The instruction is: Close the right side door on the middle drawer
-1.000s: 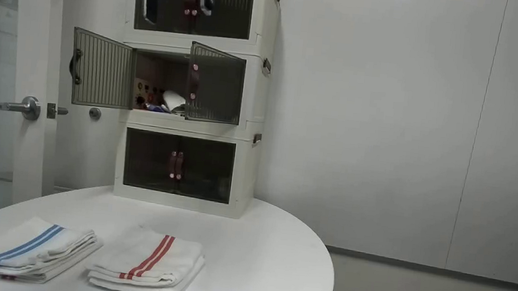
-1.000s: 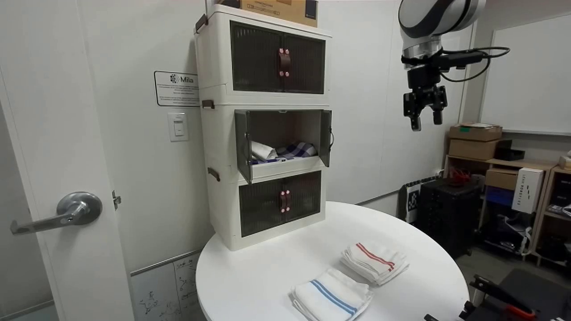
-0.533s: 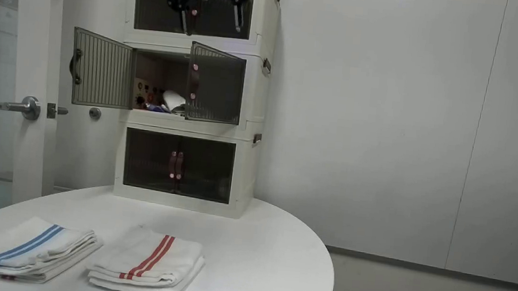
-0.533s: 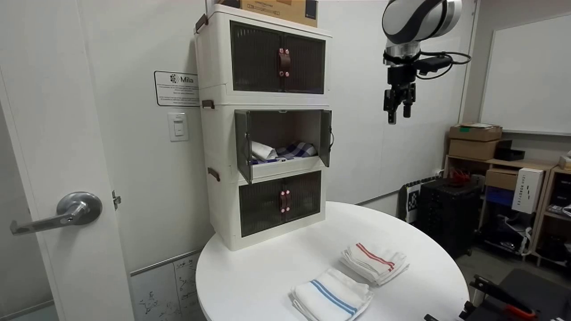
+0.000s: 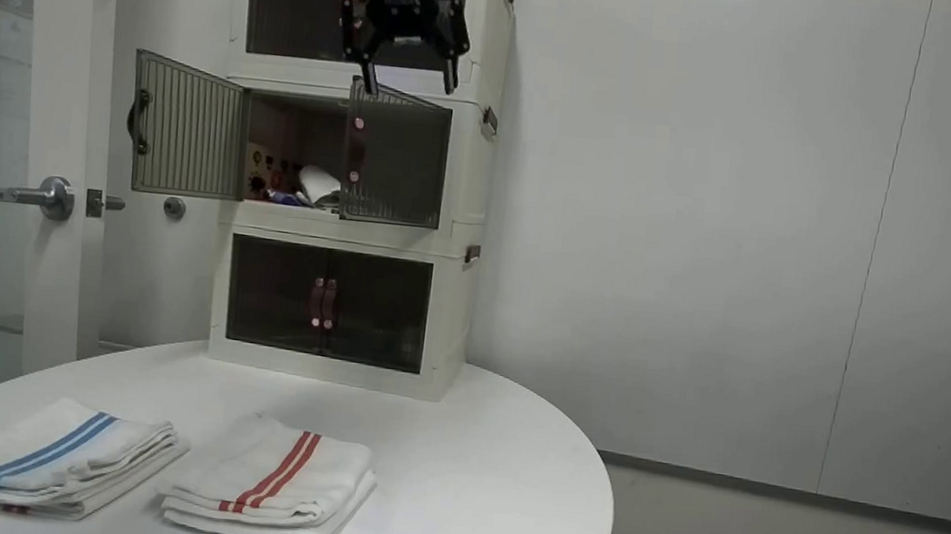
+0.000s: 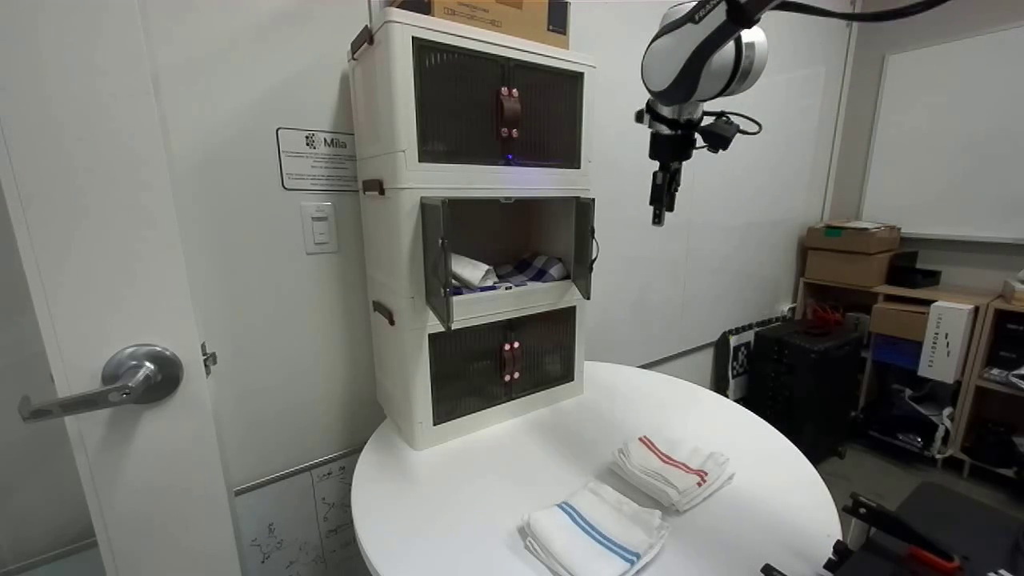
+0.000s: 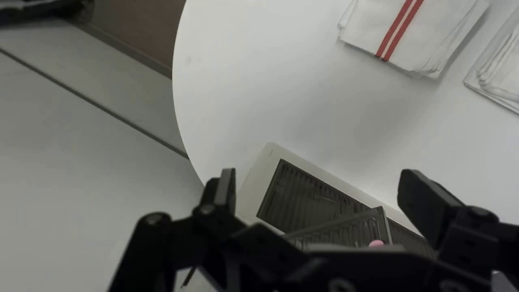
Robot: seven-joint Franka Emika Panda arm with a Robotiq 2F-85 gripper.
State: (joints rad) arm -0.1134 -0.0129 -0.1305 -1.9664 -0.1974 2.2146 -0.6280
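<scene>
The right side door (image 5: pixel 402 164) is a smoky grey panel with a brown strap handle. It stands partly open from the middle drawer (image 5: pixel 461 161), a white-framed unit with its inside showing. The door shows nearly edge-on in an exterior view (image 6: pixel 585 248), and its outer corner with a pink rivet shows in the wrist view (image 7: pixel 340 232). My gripper (image 5: pixel 410 86) points down, open and empty. In an exterior view (image 6: pixel 664 210) it hangs well out from the unit's front, about level with the door's top, apart from it. In the wrist view the fingers (image 7: pixel 318 174) are wide apart.
The left grey panel (image 5: pixel 190 128) also stands open. The shut top unit (image 6: pixel 500 172) and bottom unit (image 6: pixel 432 436) are above and below. Folded towels with red stripes (image 5: pixel 271 483) and blue stripes (image 5: pixel 51 462) lie on the round white table (image 5: pixel 499 479). Cloths lie inside the middle unit.
My gripper has moved lower and to the right in an exterior view, and leftward, closer to the storage unit, in an exterior view, turning as it went. The doors have not moved.
</scene>
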